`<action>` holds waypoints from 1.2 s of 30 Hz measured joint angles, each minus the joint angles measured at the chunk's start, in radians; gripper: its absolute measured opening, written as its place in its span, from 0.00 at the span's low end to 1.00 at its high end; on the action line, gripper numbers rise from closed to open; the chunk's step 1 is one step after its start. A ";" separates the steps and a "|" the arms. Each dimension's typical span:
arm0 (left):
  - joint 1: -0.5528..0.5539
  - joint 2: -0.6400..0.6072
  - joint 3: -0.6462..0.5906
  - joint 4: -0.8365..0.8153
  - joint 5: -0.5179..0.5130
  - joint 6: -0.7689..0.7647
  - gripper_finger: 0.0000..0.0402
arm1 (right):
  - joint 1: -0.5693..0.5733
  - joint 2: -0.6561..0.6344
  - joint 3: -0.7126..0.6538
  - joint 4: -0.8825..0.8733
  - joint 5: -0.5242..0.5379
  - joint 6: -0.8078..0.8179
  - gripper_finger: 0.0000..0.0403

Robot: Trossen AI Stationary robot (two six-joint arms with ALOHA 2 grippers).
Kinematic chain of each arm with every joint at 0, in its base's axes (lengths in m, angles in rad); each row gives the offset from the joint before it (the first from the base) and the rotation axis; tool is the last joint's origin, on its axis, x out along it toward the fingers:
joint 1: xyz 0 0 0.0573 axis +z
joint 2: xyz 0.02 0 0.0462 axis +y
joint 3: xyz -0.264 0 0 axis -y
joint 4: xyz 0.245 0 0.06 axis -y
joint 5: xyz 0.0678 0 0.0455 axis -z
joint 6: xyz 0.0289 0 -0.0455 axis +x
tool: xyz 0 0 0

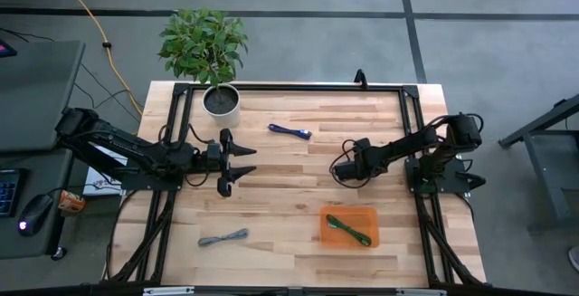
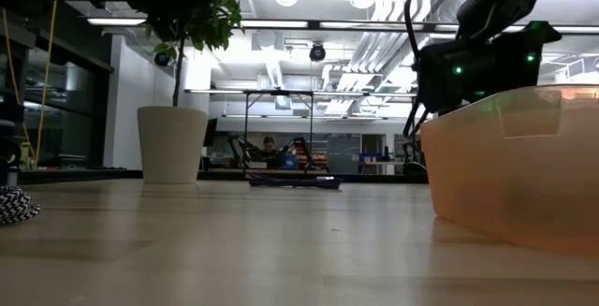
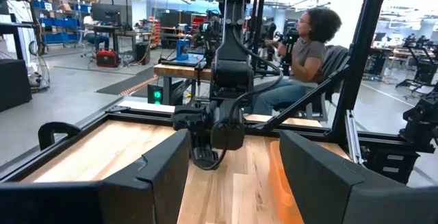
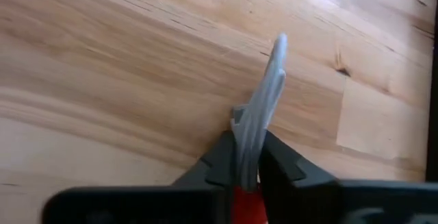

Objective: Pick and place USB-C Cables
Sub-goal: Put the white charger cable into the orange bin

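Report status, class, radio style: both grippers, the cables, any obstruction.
Left gripper open, idle at table's left. Right gripper shut, empty, over bare wood. Green cable in orange tray; blue cable and grey cable still out. Nothing obstructing.

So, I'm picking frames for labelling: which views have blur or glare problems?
Low view: the orange tray sits close and soft, backlit by bright ceiling lights. Right wrist view: the right gripper is blurred, wood grain sharper. High view: evenly lit, blue cable clear.
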State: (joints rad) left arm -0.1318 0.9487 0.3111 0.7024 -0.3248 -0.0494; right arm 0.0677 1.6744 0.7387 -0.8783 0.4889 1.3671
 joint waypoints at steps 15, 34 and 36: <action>0.000 0.000 0.000 -0.001 0.000 0.000 0.52 | 0.219 -0.305 -0.004 0.012 0.335 -0.102 0.03; 0.000 0.000 0.000 -0.001 0.000 0.000 0.52 | 0.298 -0.388 -0.240 1.486 -0.021 -1.287 0.03; 0.000 0.000 0.000 -0.002 0.000 0.000 0.52 | 0.245 -0.398 -0.276 1.580 -0.119 -1.294 0.03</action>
State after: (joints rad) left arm -0.1318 0.9488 0.3111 0.7006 -0.3248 -0.0490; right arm 0.3128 1.2762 0.4623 0.7022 0.3699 0.0735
